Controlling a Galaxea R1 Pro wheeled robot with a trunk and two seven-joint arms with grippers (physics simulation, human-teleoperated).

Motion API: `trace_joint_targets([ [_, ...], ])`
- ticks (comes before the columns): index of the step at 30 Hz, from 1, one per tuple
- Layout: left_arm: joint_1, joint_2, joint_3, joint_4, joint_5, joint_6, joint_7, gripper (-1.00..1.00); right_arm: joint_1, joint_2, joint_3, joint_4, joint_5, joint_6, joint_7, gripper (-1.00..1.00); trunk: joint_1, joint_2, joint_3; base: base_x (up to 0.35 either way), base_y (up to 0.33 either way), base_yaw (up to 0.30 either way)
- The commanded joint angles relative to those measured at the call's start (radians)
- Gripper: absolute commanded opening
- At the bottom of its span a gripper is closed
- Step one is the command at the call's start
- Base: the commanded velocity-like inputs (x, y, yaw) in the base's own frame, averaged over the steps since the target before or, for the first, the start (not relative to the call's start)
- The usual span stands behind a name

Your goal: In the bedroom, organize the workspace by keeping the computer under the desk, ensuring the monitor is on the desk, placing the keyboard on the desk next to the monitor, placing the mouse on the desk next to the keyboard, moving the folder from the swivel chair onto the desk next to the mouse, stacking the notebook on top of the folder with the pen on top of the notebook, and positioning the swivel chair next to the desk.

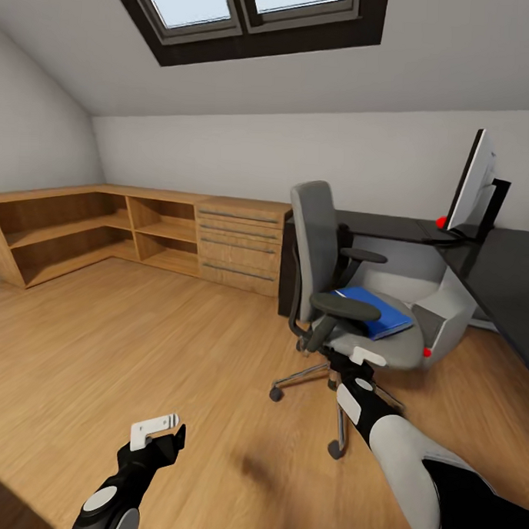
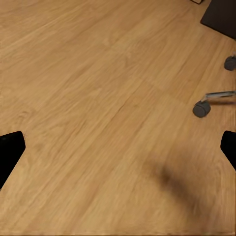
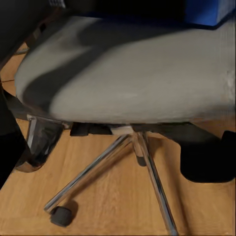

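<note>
Grey swivel chair [image 1: 325, 282] beside right gripper [image 1: 366, 355]

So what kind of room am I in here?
Probably an attic room set up as a home office: a sloped ceiling with a skylight, a dark desk holding a monitor, a swivel chair, and low wooden shelving.

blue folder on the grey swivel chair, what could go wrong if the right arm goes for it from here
1. The right gripper sits low at the seat's side edge; pushing in could roll the grey swivel chair away on its castors.
2. The blue folder lies partly under the black armrest, which may block a lift.
</note>
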Motion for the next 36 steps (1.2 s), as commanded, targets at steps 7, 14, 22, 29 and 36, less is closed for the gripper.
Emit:
trace_joint_targets([
  [7,0.000,0.000,0.000,-0.002,0.011,0.003,0.009,1.00,-0.001,-0.001,-0.001,0.001,-0.013,-0.004,-0.001,1.00,-0.001,0.000,-0.001,-0.317,0.064,-0.095],
  [14,0.000,0.001,0.003,-0.001,0.012,0.003,0.010,1.00,-0.001,-0.005,-0.003,0.001,-0.019,0.001,-0.006,1.00,-0.001,0.000,-0.001,-0.242,0.040,-0.211],
  [22,0.000,0.000,0.003,0.000,0.012,0.001,0.010,1.00,0.002,-0.007,-0.030,0.001,-0.096,-0.001,-0.004,1.00,-0.001,0.000,-0.001,-0.011,0.001,-0.267],
  [29,0.000,0.000,0.002,0.000,0.012,-0.001,0.010,1.00,0.004,-0.002,-0.043,0.003,-0.282,-0.003,0.000,1.00,-0.001,0.000,-0.001,0.000,0.000,-0.251],
  [36,0.000,0.001,0.003,-0.001,0.012,-0.002,0.010,1.00,0.004,-0.006,-0.045,0.023,-0.301,-0.004,0.000,1.00,-0.001,0.000,-0.001,0.000,0.000,-0.235],
])
